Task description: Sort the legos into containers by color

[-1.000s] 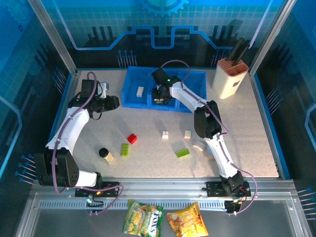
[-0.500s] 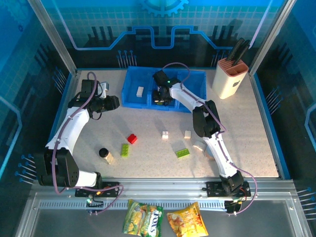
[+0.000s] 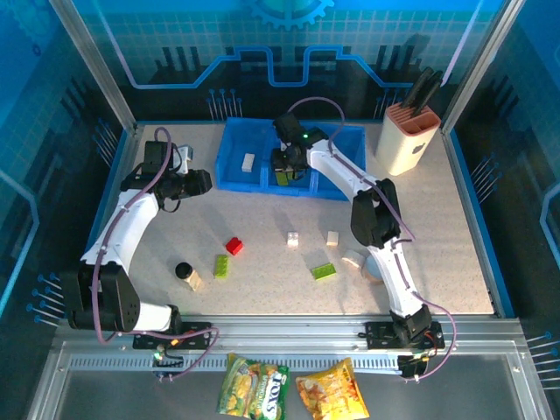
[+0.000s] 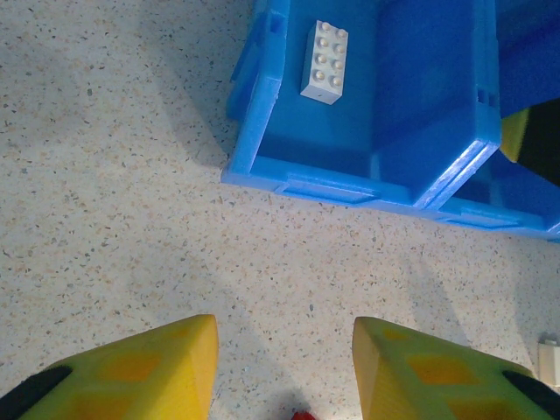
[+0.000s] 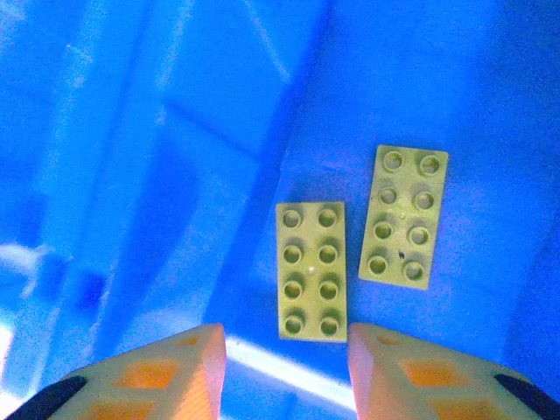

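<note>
Two lime green legos [image 5: 310,270] lie flat in the middle part of the blue tray [image 3: 226,157], side by side but not touching. The right gripper [image 5: 285,350] hangs over them, its fingers wide apart and holding nothing. One white lego [image 4: 325,62] lies in the tray's left part. The left gripper [image 4: 282,350] is just outside the tray's near left corner, over the table [image 3: 437,227]. It is wide too, with nothing in it. On the near side of the tray, well apart from it, lie a red lego [image 3: 234,246] and a small green lego [image 3: 222,265].
</note>
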You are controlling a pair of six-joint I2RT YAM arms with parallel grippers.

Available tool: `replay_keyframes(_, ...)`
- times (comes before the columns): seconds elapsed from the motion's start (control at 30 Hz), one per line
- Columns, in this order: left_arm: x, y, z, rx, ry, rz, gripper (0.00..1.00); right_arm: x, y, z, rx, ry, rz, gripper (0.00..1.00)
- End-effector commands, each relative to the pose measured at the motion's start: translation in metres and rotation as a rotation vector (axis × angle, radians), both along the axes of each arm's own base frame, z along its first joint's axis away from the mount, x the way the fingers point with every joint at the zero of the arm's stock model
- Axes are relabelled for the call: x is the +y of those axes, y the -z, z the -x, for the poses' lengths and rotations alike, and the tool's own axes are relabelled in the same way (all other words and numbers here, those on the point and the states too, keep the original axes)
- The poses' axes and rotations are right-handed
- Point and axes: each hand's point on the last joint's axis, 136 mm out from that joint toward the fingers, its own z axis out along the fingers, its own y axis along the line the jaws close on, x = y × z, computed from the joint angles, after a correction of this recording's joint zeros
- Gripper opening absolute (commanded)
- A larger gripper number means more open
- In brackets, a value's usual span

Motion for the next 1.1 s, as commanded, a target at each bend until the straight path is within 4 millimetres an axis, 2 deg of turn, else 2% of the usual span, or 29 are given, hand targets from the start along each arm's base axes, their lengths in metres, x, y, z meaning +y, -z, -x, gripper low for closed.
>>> replay_keyframes(0.0,-0.001,-0.002,0.002,-0.010,0.021,0.018,0.45,-0.003,-0.025,0.022,-0.015,-0.033,0.033,0.42)
replay_keyframes(0.17,-0.003,-0.001,0.002,-0.003,0.026,0.030,0.45,-0.011,-0.036,0.047,-0.017,-0.053,0.066,0.42)
replay_keyframes(0.47,-0.021,0.005,0.011,0.050,0.054,0.009,0.46,-0.041,-0.038,0.092,0.009,-0.047,0.107,0.42)
replay_keyframes(0.67,-0.054,0.007,0.017,0.097,0.110,-0.021,0.46,-0.065,-0.030,0.115,0.037,-0.023,0.135,0.42)
replay_keyframes(0.83,-0.087,0.012,0.021,0.138,0.137,0.006,0.46,-0.091,-0.022,0.126,0.065,0.020,0.138,0.41)
replay_keyframes(1.07,-0.137,0.029,0.029,0.188,0.151,0.006,0.47,-0.125,-0.012,0.137,0.083,0.075,0.136,0.41)
